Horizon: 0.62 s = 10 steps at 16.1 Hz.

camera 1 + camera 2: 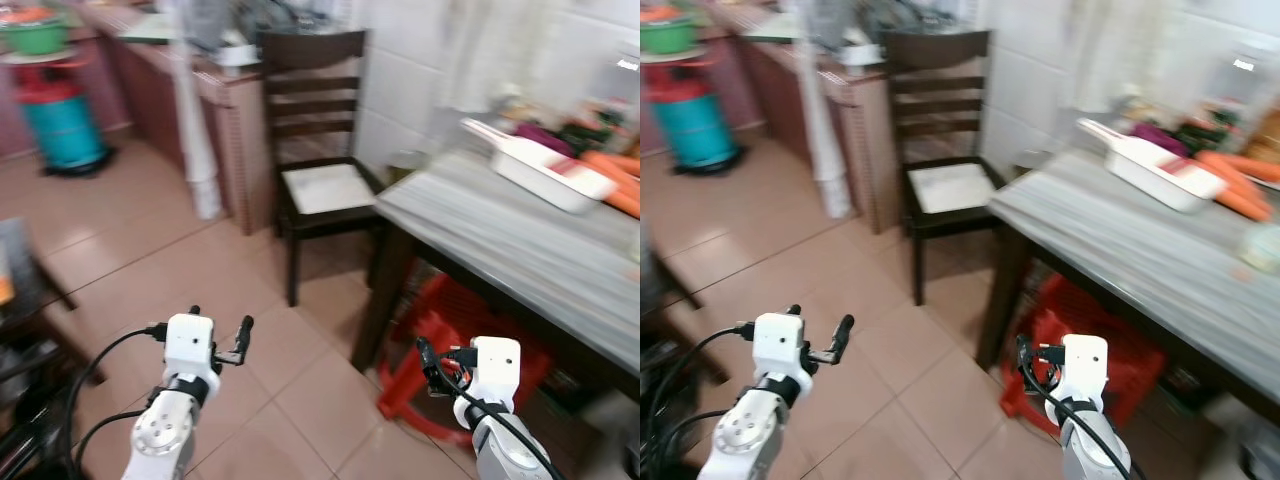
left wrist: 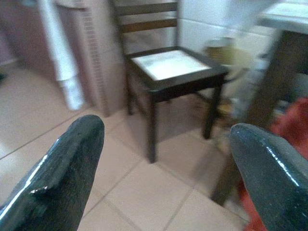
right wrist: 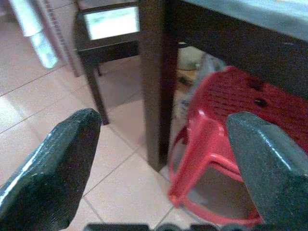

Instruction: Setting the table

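A grey striped table [image 1: 520, 240] on dark legs stands to my right. On its far part lie a white tray [image 1: 545, 170] and some orange carrots [image 1: 615, 185], all blurred. My left gripper [image 1: 220, 325] is held at about table-top height over the tiled floor, open and holding nothing; the left wrist view has its fingertips [image 2: 62, 178] wide apart, facing a chair. My right gripper [image 1: 432, 372] is open too and is held about level with the table top, in front of its edge, near the table leg [image 3: 154, 82] and a red stool [image 3: 216, 144].
A dark wooden chair [image 1: 320, 185] with a pale seat stands at the table's far end. A red plastic stool [image 1: 450, 340] sits under the table. A counter [image 1: 190, 80] runs along the back, with a teal gas cylinder [image 1: 60, 120] at far left. Dark furniture [image 1: 20, 300] stands at my left.
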Available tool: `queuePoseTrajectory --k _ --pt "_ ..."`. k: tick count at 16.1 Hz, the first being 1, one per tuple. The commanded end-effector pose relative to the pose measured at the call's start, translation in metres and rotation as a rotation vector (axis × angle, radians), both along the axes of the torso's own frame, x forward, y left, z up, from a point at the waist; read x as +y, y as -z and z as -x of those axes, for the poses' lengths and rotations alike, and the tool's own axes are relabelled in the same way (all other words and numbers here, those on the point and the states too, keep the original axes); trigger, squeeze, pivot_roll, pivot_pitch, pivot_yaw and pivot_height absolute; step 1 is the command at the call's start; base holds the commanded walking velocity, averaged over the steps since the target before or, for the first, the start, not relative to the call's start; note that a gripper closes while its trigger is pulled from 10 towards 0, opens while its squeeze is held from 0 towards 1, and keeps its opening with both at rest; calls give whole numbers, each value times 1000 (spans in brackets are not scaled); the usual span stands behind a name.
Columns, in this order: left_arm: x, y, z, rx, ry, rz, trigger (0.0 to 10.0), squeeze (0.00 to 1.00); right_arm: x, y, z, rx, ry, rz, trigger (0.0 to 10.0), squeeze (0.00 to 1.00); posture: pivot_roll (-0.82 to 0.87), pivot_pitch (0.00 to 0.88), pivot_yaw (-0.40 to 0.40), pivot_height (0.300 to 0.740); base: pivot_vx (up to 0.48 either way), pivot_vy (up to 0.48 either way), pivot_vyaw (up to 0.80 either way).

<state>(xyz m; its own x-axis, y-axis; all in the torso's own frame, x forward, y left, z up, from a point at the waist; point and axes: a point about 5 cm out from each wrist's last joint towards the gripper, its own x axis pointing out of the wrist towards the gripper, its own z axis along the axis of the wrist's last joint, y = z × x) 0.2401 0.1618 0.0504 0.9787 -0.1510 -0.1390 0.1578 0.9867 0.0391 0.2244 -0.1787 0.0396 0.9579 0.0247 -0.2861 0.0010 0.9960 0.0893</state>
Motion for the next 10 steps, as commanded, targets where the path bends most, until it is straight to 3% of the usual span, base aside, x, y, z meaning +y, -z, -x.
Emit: queuePoseTrajectory --k 1,8,10 --pt "-3 2 0 11 12 -7 10000 0 -3 -7 -3 -27 8 6 10000 0 59 0 -59 740 0 0 -800" --pt "0 -2 -17 4 -24 -2 10000 0 -6 -13 -12 -44 18 7 10000 0 46 0 -59 740 0 0 0" --pt "0 -2 -16 4 -24 -3 10000 0 -6 -12 -11 -43 20 6 10000 0 48 0 -58 740 -247 0 0"
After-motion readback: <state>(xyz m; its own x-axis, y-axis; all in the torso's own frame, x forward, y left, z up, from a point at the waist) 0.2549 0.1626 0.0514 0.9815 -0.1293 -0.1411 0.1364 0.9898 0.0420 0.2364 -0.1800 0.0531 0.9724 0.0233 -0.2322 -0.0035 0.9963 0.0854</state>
